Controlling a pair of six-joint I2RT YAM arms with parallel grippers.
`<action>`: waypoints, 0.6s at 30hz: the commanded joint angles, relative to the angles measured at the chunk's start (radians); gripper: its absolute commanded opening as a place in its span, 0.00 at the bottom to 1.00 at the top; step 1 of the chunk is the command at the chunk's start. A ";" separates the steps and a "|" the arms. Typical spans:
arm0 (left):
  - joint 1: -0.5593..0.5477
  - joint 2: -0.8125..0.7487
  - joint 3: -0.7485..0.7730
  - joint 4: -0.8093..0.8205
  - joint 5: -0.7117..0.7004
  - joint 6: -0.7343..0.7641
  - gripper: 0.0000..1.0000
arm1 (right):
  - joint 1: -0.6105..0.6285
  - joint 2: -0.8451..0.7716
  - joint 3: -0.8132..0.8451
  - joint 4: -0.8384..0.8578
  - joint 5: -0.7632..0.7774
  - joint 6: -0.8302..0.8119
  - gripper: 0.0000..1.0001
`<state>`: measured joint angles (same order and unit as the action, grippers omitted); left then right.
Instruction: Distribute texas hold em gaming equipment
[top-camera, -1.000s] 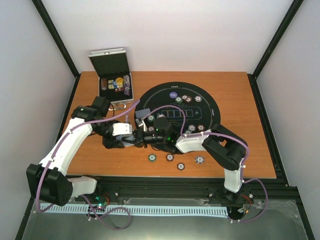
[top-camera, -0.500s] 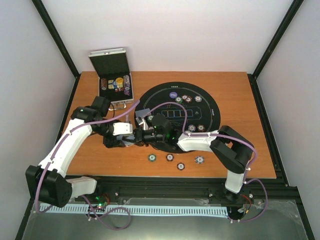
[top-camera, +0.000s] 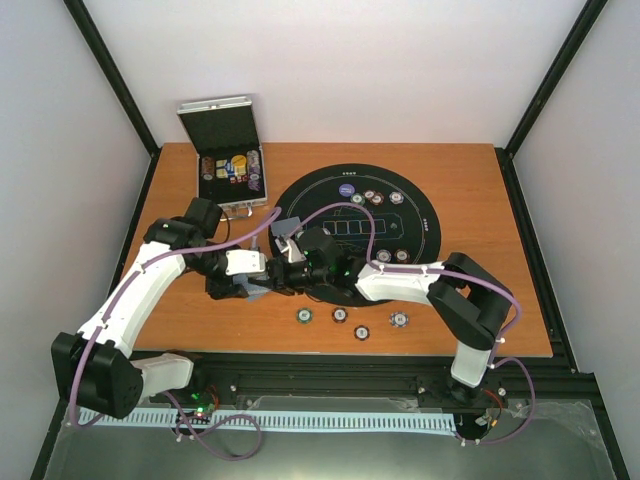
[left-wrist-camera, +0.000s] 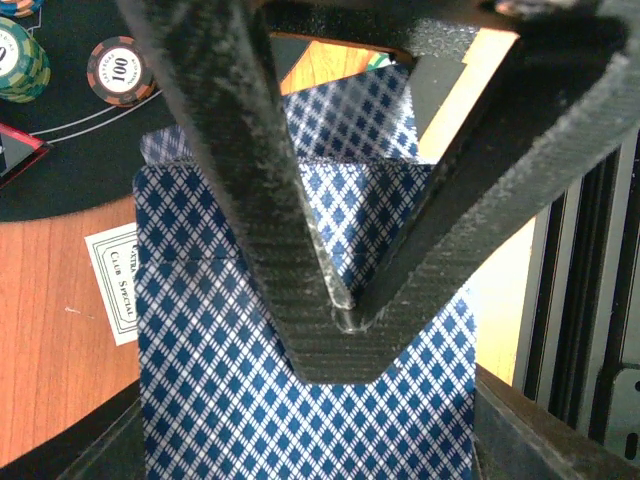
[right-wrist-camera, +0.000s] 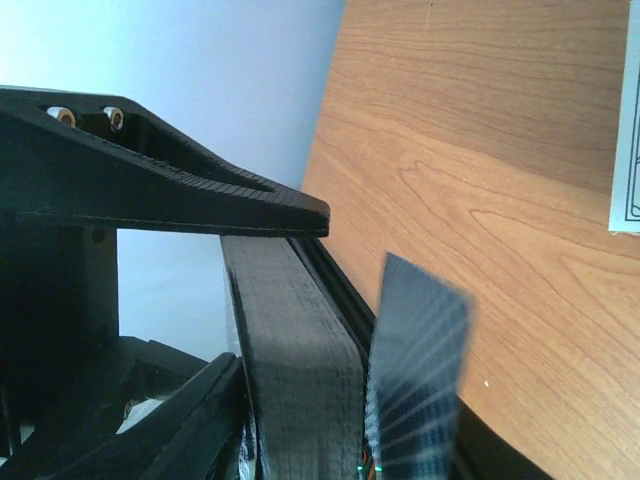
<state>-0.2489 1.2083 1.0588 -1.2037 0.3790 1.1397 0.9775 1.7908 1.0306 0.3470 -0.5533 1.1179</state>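
Left tool (left-wrist-camera: 340, 325) clenched on playing cards (left-wrist-camera: 230, 400) above desk (top-camera: 480, 300), at black mat (top-camera: 420, 215) edge. Right tool (top-camera: 285, 268) alongside, grip unclear; single card (right-wrist-camera: 415, 370) by its finger (right-wrist-camera: 290, 340). Poker chips (top-camera: 370, 197) sit on mat beyond. Cards likely light, slick, bendy: pinch one free edge, gently.

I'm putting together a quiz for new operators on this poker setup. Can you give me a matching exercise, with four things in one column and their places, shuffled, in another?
Things
A. silver hinged case
B. four small striped poker chips in a row
C. blue diamond-backed playing cards
D. round black felt mat

Places
1. in the left gripper
2. middle of the wooden table
3. far left corner of the table, lid up
4. bare wood by the near edge

Pairs: A-3, B-4, C-1, D-2
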 joint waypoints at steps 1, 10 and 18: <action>0.001 -0.020 0.021 -0.032 0.013 -0.008 0.01 | -0.006 -0.002 -0.007 -0.130 0.066 -0.023 0.44; 0.000 -0.013 0.027 -0.031 0.035 -0.022 0.01 | 0.003 0.030 -0.007 0.083 0.004 0.060 0.41; 0.000 -0.009 0.033 -0.037 0.023 -0.018 0.01 | 0.003 0.046 -0.024 0.079 0.005 0.057 0.56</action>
<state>-0.2489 1.2083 1.0588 -1.2121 0.3710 1.1267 0.9775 1.8141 1.0283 0.4015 -0.5575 1.1683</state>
